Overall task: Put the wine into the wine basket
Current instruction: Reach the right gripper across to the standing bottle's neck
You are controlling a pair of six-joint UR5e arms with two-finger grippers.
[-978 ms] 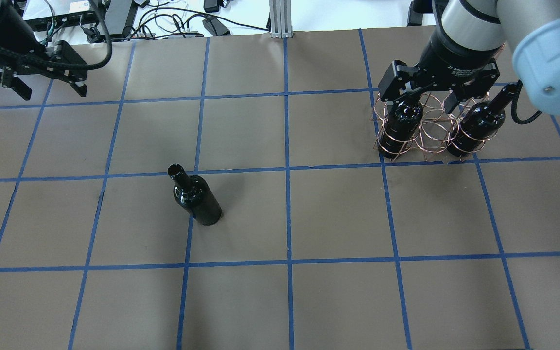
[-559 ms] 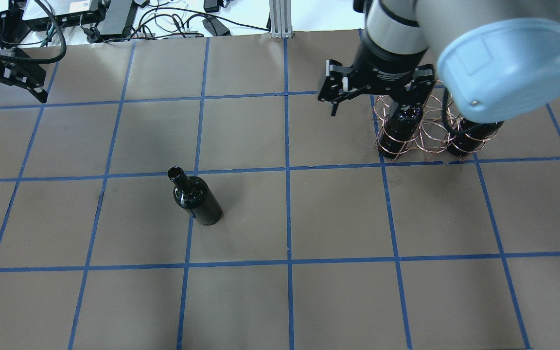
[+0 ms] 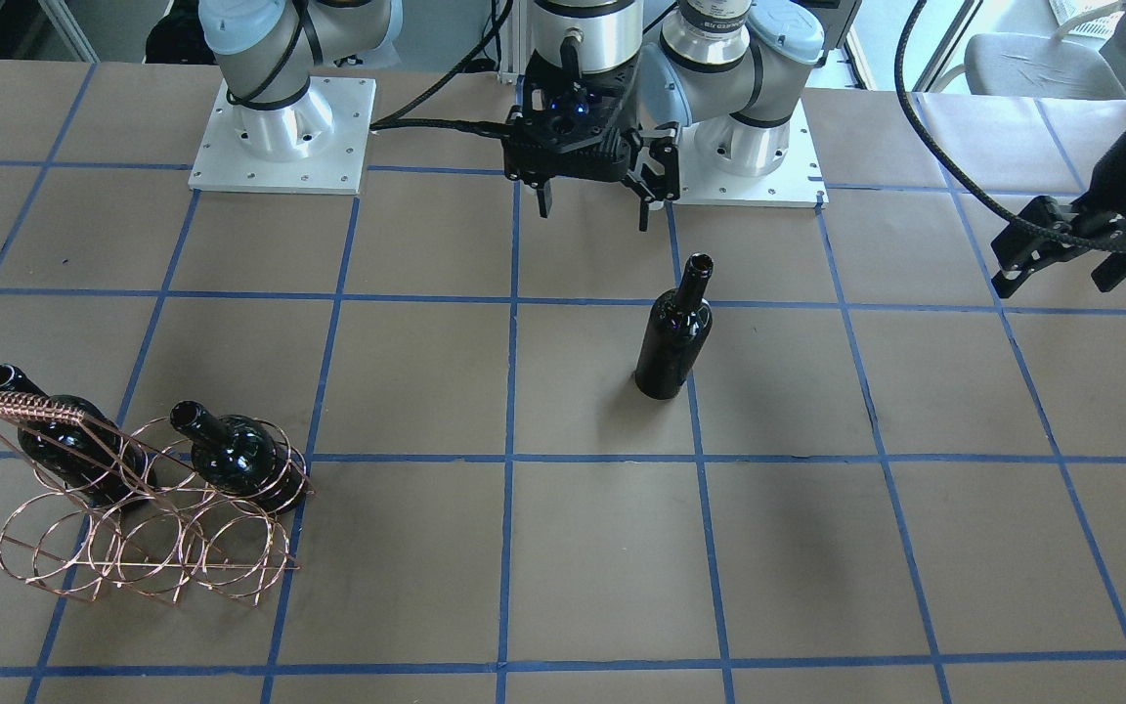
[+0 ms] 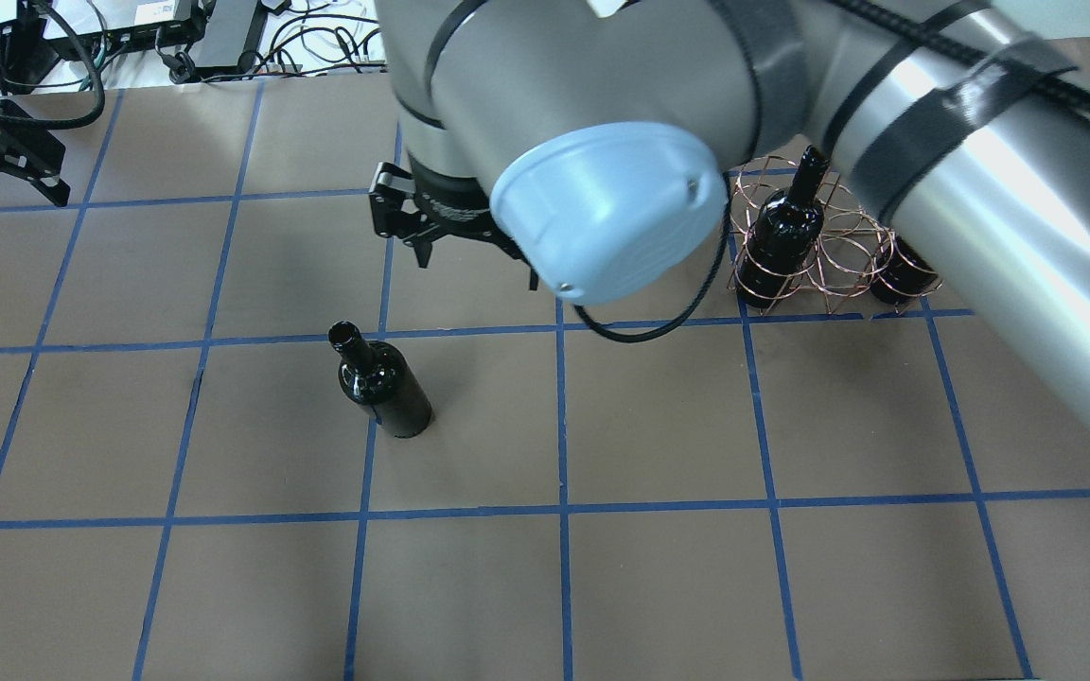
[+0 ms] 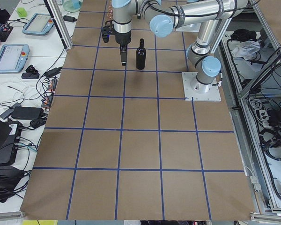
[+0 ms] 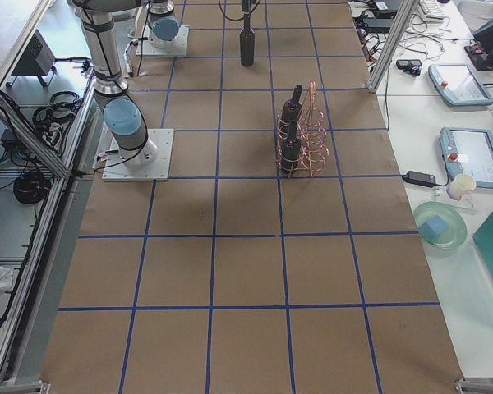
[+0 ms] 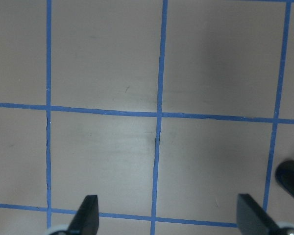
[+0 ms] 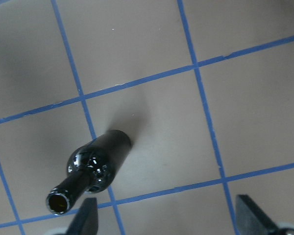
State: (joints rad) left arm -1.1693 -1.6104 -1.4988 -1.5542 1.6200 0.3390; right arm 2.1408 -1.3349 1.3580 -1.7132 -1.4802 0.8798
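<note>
1. Finds the wine bottle (image 4: pixel 382 392) upright and alone on the paper-covered table (image 4: pixel 659 567), across a blue tape line and well apart from the wine basket (image 3: pixel 138 533). Free on every side, so open to a grasp from above.
2. Counts two other bottles (image 3: pixel 236 460) already seated neck-up in the end rings of the basket's row nearer the robot. Reads the ring between them as free, probably the slot meant for this one.
3. Hangs the right gripper (image 3: pixel 592 213) above the table near the loose bottle, touching nothing. Jaws spread wide and empty, seemingly readied to straddle the neck.
4. Shows, in the right wrist view, the bottle toward the lower left, by one of the fingertips (image 8: pixel 85 218) rather than midway between the two. Calls for more travel before any closing.
5. Parks the left gripper (image 3: pixel 1059 279) well in over the table on the robot's left, jaws likewise apart and empty over bare paper. Likely there to sit clear of the other arm's path.
6. Warns of a tall, glossy bottle, likely to topple from a sideways knock.
</note>
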